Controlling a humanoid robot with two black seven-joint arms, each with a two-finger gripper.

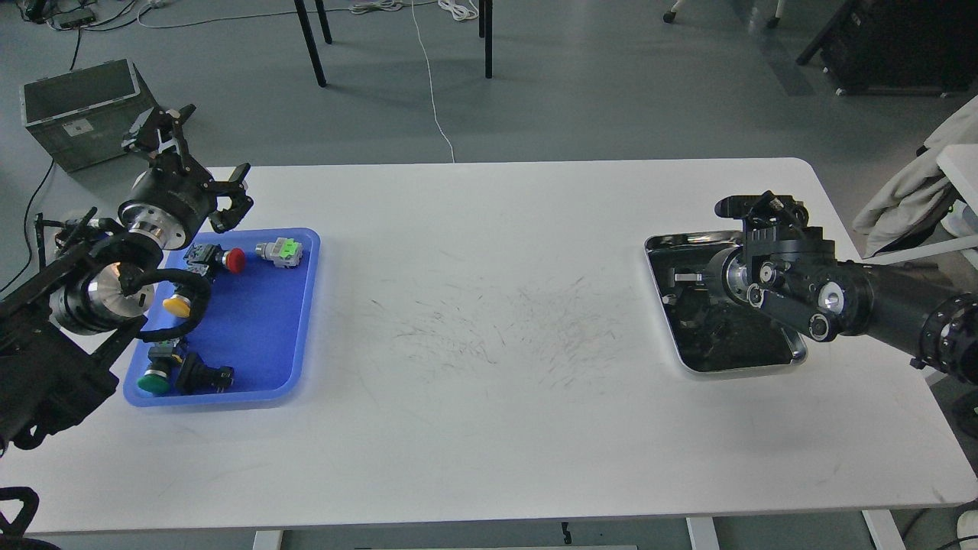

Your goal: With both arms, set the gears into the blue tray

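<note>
The blue tray [263,336] lies at the table's left. My left gripper [200,155] hovers above the tray's far left corner, open, its fingers spread wide and empty. My right gripper [682,278] reaches from the right into the steel tray [691,239] and sits low over its dark inside. Its fingers are dark against that surface and cannot be told apart. The gears cannot be made out; any in the steel tray are lost in its dark reflections or hidden by my right wrist.
In the blue tray lie a red push-button [234,260], a green-capped switch [281,250], a yellow button [176,306], a green button [153,381] and a black blocky part [205,375]. A grey crate [76,111] stands on the floor beyond the table's left corner.
</note>
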